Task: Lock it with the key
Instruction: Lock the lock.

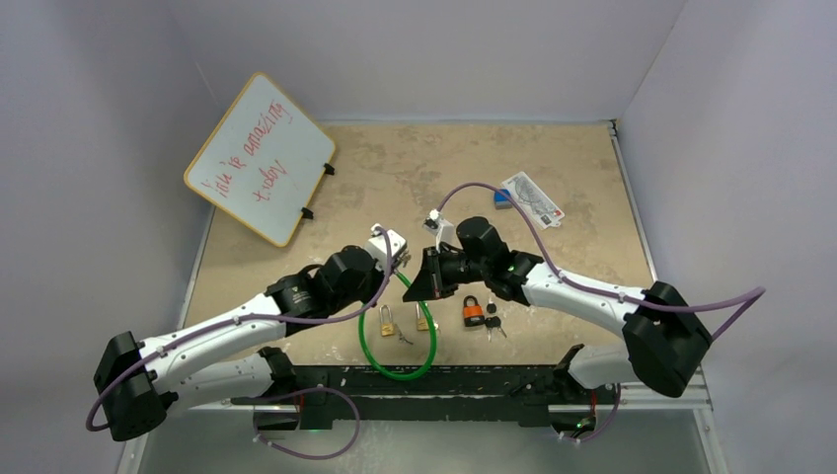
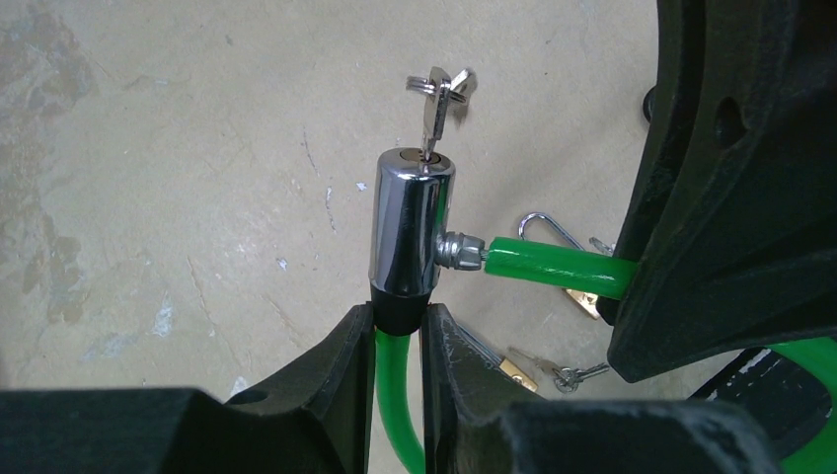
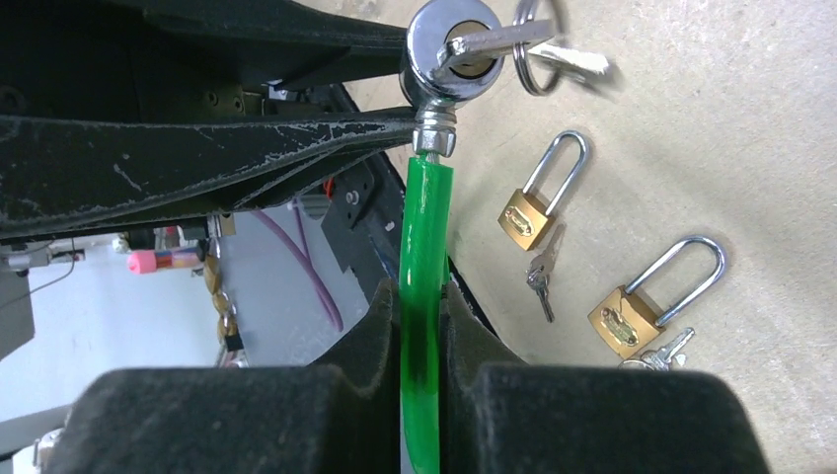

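My left gripper (image 2: 397, 318) is clamped on the black collar just under the chrome lock barrel (image 2: 410, 222) — the key (image 2: 434, 114) sits in its top — while my right gripper (image 3: 419, 301) pinches the green cable (image 3: 426, 217) near the metal tip meeting the barrel's side, above the table (image 1: 395, 178).

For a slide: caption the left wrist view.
Left gripper grips the green cable lock below its chrome cylinder, key inserted.
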You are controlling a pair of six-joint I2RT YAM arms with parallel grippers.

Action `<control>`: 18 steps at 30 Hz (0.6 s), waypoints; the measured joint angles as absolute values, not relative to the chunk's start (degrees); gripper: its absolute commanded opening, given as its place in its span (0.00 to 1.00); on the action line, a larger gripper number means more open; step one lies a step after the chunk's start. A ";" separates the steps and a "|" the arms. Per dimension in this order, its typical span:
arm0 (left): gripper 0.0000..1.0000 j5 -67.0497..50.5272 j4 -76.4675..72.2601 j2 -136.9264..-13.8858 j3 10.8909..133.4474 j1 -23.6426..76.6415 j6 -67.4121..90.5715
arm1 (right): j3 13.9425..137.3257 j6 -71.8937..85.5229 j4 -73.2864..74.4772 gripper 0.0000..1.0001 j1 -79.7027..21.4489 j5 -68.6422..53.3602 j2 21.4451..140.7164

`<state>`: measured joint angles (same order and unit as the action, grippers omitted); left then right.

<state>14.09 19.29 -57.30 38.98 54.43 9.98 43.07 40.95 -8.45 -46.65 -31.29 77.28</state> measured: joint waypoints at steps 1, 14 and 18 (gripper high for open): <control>0.30 14.04 19.27 -56.62 38.63 54.46 10.24 | 43.16 40.47 -8.45 0.00 -46.89 -31.18 77.19; 0.44 13.23 16.97 -54.19 36.56 54.50 13.72 | 43.16 38.92 -9.41 0.00 -47.35 -31.07 76.71; 0.19 13.67 14.22 -54.59 33.41 54.48 15.44 | 43.11 38.96 -9.37 0.00 -47.37 -31.03 76.71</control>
<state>13.67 14.22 -54.59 33.41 54.48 15.44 43.11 38.96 -9.37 -47.37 -31.03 76.71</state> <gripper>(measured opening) 0.403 0.097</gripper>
